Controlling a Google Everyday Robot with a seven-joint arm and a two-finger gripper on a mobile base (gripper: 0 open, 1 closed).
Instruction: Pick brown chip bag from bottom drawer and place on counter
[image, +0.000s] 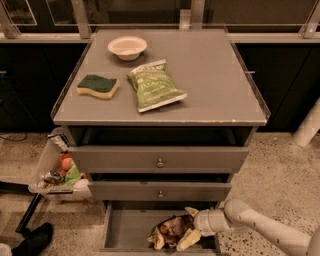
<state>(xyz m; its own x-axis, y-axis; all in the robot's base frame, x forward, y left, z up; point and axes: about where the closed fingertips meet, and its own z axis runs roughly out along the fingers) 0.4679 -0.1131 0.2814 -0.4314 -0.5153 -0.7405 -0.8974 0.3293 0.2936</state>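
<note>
Crinkly dark-brown chip bag (171, 231) with cream-yellow ends lies in the right half of the open grey bottom drawer (125, 230), lowest of 3. My pale gripper (192, 227) reaches in from the right, against the bag's right end; it is open and has not clamped it. The flat grey counter (210, 85) above holds a green chip bag (154, 86).

Arm (265, 227) stretched low, hand (188, 226) — bottom-centre

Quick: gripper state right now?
Gripper: down in the bottom drawer, at the brown chip bag; fully open.
</note>
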